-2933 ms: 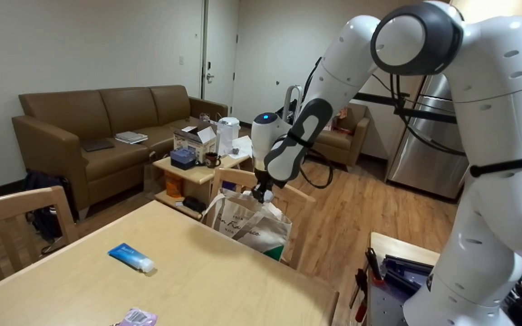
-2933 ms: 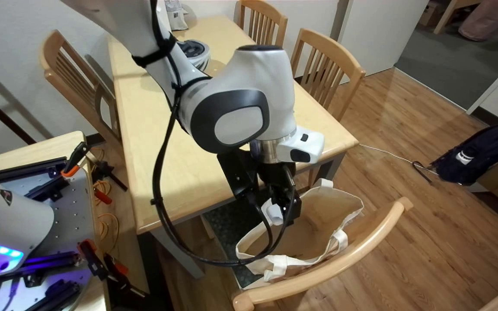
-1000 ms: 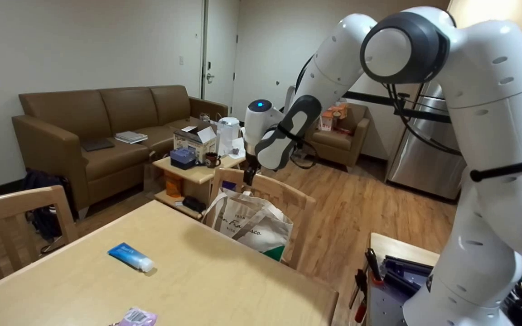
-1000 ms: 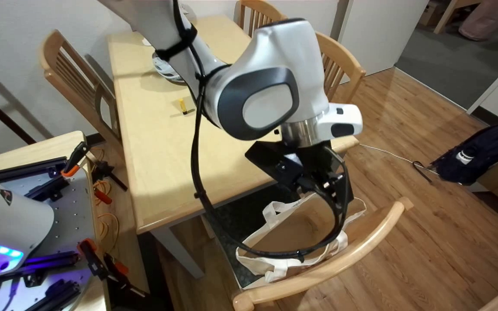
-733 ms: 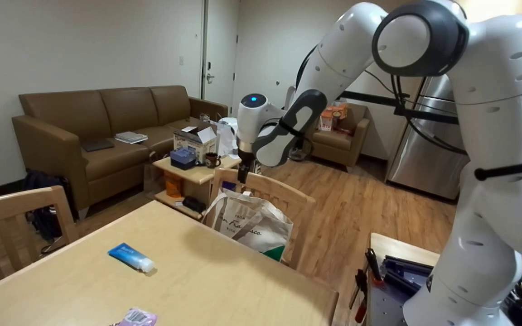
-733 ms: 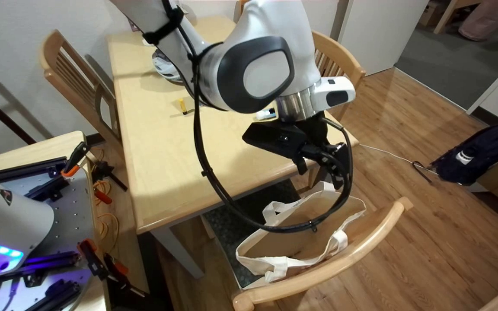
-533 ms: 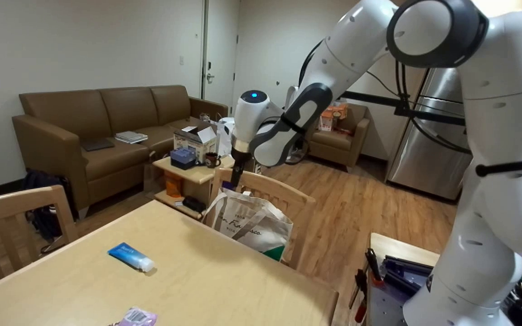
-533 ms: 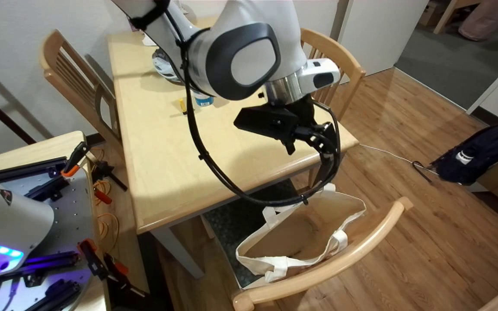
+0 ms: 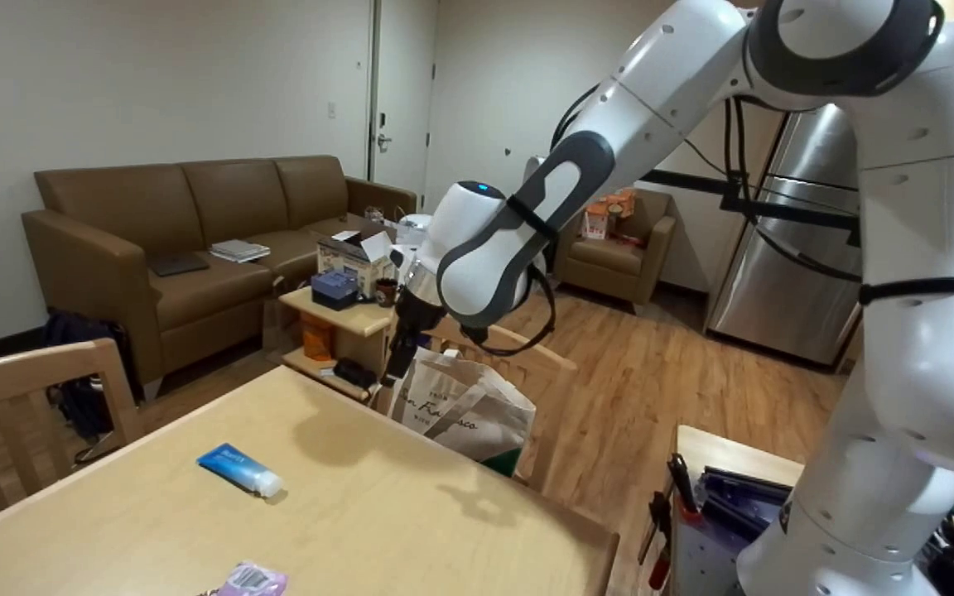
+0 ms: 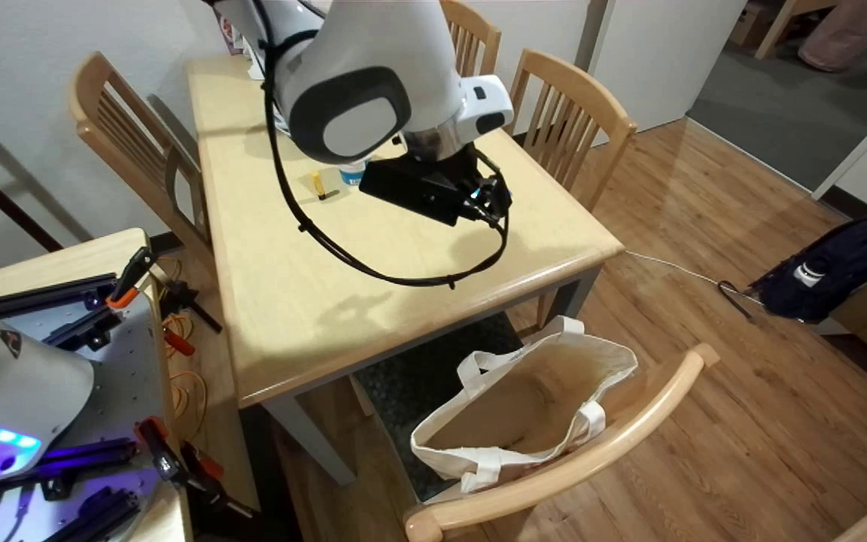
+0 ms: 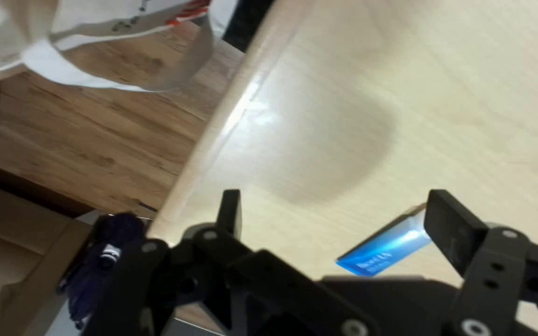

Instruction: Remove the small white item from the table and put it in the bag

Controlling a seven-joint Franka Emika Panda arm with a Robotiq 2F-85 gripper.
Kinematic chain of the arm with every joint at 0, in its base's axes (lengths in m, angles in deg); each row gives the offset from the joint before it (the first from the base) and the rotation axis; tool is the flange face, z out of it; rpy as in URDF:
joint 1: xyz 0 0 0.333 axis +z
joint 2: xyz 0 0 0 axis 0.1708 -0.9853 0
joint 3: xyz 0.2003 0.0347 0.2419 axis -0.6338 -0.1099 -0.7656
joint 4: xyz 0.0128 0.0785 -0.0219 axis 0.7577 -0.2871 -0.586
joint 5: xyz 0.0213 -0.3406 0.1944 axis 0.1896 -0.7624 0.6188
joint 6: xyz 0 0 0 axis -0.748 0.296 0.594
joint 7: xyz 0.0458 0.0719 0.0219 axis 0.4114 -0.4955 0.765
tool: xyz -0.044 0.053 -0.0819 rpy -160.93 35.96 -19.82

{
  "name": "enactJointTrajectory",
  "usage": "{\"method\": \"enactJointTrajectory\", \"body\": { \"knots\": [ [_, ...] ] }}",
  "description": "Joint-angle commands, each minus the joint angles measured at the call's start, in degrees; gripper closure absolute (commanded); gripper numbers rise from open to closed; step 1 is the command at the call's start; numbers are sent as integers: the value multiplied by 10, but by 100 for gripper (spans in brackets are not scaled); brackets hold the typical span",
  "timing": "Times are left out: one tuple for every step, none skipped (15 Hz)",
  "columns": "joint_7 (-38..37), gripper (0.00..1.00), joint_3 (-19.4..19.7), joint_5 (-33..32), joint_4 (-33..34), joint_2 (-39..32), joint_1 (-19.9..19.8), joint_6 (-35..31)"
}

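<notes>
Bag [image 9: 464, 410]: off-white canvas tote, creased. Wall facing the table [image 9: 378, 513] has dark script, "San Francisco" with a strap crossing the word, plus a green patch at its lower right in an exterior view. Wrist view also catches some red print on it. Mouth is open and faces up, inside reads tan and shadowed, flat straps flop over the rim. It sits on the dark seat [image 10: 433, 376] of the chair [image 10: 614, 446], between table and chair back.

Small white item: can't tell where it is, bag bottom too dim to read.

Jaws: apart, wide gap between the black fingers [image 11: 453, 228] in the wrist view. They hang above the table, apart from the bag.

Also on the table: blue tube [image 9: 233, 468] with a whitish cap, lying flat, cap end toward the near right; purple packet [image 9: 253, 581] at the near side, partly out of view; small yellow-and-black thing [image 10: 318, 184].
</notes>
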Motion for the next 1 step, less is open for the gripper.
{"method": "enactJointTrajectory", "body": {
  "knots": [
    [25,0,-30,26,-5,-1,-20,0]
  ]
}}
